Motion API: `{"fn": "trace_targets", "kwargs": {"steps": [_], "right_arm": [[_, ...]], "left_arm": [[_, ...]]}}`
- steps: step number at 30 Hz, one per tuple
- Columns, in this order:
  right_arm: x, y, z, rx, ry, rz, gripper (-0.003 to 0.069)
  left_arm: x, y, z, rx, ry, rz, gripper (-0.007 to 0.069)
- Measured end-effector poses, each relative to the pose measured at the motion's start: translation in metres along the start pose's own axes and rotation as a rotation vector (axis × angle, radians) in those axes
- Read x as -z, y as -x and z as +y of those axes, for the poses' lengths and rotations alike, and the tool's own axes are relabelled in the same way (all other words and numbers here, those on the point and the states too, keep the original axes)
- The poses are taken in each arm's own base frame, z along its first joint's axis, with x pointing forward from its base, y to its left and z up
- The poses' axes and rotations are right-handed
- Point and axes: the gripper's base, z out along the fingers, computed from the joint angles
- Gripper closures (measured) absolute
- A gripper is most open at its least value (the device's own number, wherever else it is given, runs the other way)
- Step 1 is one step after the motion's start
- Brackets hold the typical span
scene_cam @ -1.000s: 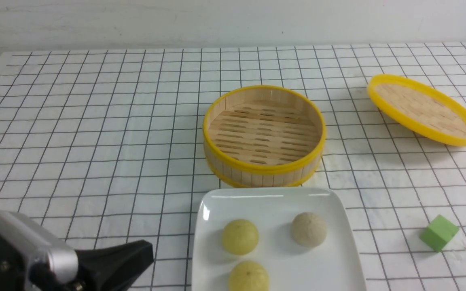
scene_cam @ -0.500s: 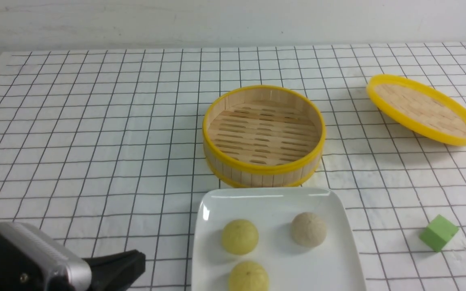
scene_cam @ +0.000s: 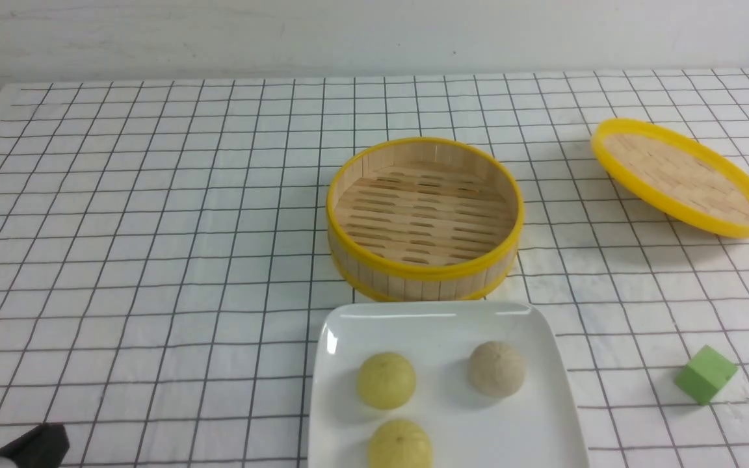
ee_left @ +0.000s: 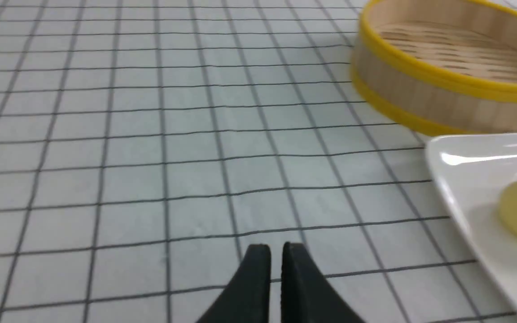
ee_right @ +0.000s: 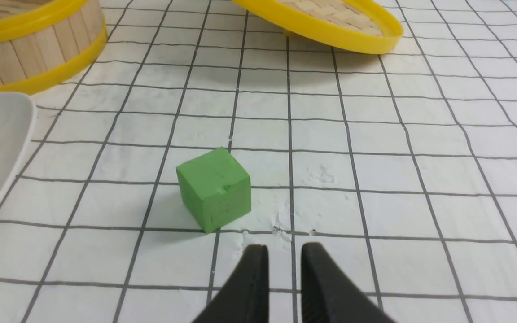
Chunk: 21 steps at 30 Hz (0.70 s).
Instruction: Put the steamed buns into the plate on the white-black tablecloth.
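From here I see black grid lines on the white cloth [scene_cam: 153,260] under my right end effector [ee_right: 284,249]. Near its tips, the cube [ee_right: 213,188] reads green. Farther from it, the lid [scene_cam: 686,175] is tan, rimmed yellow. The steamer [scene_cam: 423,218] is tan with yellow bands, the plate [scene_cam: 504,435] white.

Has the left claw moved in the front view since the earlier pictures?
Yes. The left claw has drawn back toward the robot and its left, farther from the plate.
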Motion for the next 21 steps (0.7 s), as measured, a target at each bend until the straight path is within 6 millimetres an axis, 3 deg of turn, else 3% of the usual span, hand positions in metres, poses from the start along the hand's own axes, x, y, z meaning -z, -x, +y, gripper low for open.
{"fn": "trace_targets", "kwargs": {"steps": [3,21], "right_arm": [[0.0,0.0,0.0,0.0,0.0,0.0,0.0519],[0.0,0.0,0.0,0.0,0.0,0.0,0.0496]], "left_arm": [[0.002,-0.013,0.006,0.027,0.076,-0.014,0.0559],[0.008,-0.02,0.013,0.073,0.196,-0.008,0.0547]]}}
